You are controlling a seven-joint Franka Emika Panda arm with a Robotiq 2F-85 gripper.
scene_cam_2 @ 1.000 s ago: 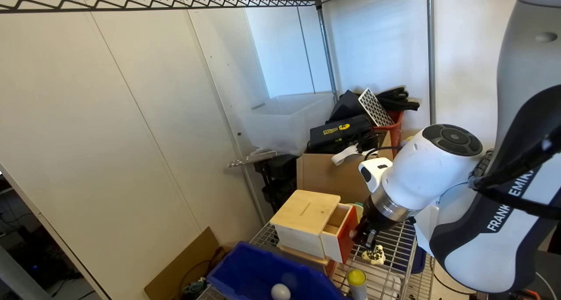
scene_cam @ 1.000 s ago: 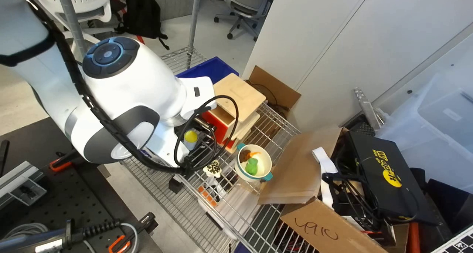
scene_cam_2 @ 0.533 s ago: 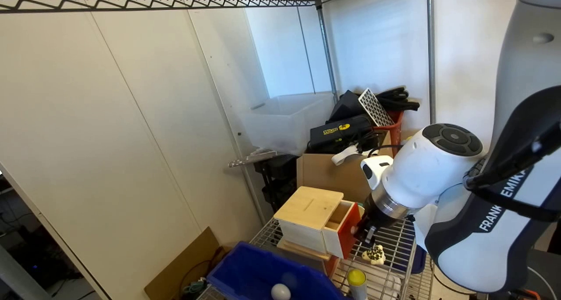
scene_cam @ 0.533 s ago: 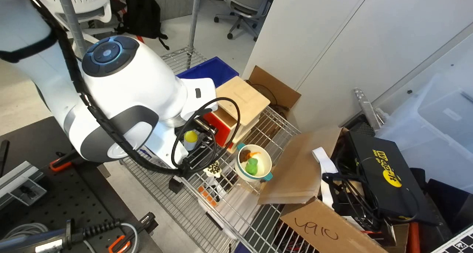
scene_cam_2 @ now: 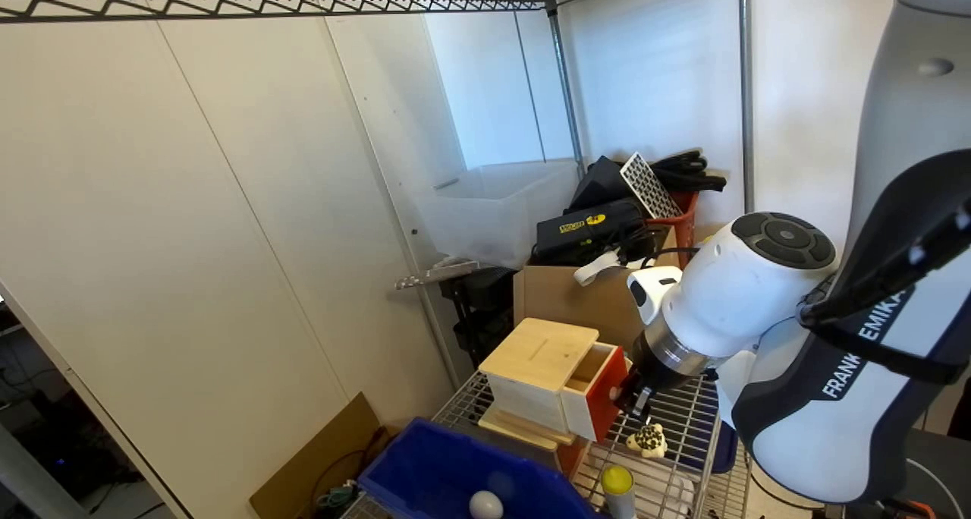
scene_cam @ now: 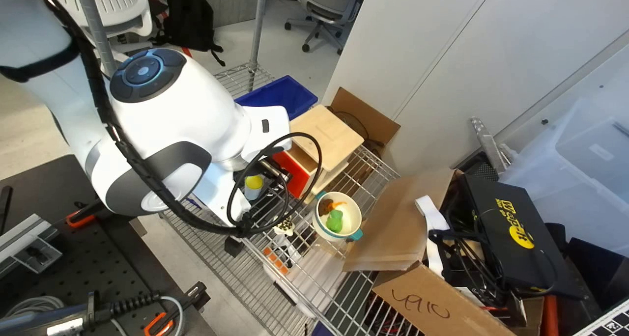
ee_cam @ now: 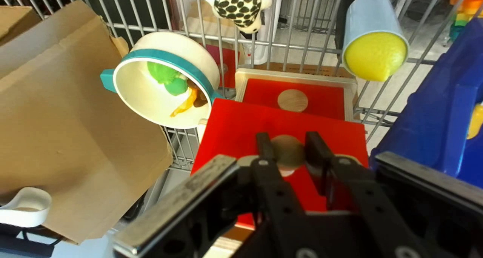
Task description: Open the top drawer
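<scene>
Tool [ee_cam: 289, 143] is narrow, pinching the round wooden knob [ee_cam: 287, 154] of the top drawer [scene_cam_2: 604, 407]. Drawer is right in front of the tool, part-way out of the cabinet [scene_cam_2: 538, 358]; gap behind its red front shows in both exterior views. Knob is the sensible hold, I'd say: it stands proud of a flat, smooth front. Cabinet faces the tool, so backing off should draw the drawer straight out, I'd guess.

Lower drawer [ee_cam: 260, 94], same red face, is below the tool. Wrist view: those 2 fronts sit askew to each other. Light wood on an open wire shelf [scene_cam_2: 686, 414], no fixing that I can see, so a hard pull may drag or tip the cabinet.

Wrist view, right of tool: blue bin [ee_cam: 422, 118], slick plastic, and a pale cylinder [ee_cam: 371, 37] with a yellow end. Left: cream pot [ee_cam: 181, 43], round, teal rim band; cardboard box [ee_cam: 75, 111] farther left, matte, creased. Spotted toy [ee_cam: 239, 5] lies past the lower drawer; soft or hard, can't tell.
</scene>
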